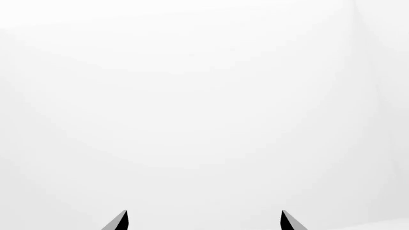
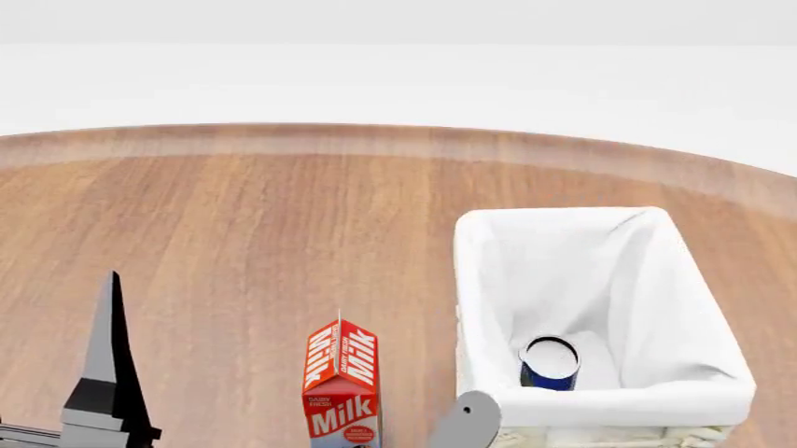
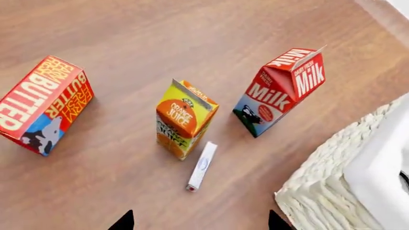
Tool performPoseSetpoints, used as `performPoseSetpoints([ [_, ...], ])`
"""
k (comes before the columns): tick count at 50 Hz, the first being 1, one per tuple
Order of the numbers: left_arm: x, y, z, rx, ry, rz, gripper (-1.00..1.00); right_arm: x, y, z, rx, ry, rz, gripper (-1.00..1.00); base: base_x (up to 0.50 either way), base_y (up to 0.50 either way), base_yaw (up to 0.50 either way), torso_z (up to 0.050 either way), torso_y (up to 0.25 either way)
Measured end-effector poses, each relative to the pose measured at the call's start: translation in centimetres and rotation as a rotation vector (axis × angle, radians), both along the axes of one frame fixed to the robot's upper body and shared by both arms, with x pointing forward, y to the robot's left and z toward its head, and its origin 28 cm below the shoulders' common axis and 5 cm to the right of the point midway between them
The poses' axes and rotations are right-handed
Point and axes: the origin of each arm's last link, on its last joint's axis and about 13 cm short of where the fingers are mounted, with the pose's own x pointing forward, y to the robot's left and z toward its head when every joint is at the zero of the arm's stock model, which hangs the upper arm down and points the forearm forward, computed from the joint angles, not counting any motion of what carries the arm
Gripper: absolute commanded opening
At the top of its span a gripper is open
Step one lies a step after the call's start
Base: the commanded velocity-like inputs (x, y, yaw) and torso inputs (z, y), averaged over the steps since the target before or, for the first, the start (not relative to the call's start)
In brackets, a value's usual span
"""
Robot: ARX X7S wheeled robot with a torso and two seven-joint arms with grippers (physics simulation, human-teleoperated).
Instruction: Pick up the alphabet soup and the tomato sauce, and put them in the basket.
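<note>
Alphabet soup [image 2: 550, 364] upright inside the basket [image 2: 480, 308], lower right of the head view, near its front wall. Tomato sauce not visible. Milk carton [image 2: 342, 383] stands just left of the basket; bare wooden table [image 2: 249, 224] fills the left and centre up to its curved far edge. Left gripper [image 1: 204, 221] tips spread apart, nothing held. Right gripper [image 3: 199, 221] likewise agape, above butter box [image 3: 43, 105], orange juice carton [image 3: 185, 117] and a small white tube [image 3: 202, 166].
</note>
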Motion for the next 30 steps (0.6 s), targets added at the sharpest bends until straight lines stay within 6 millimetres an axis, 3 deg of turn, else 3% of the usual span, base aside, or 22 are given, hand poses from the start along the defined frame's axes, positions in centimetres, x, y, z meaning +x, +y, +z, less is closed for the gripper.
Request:
performPoseSetpoints([
  [30, -0.1, 0.0, 0.2, -0.001, -0.005, 0.003, 1.0, -4.4, 0.4, -2.0, -0.027, 0.078, 0.073, 1.0, 0.0, 0.0, 0.0, 0.0, 0.0],
])
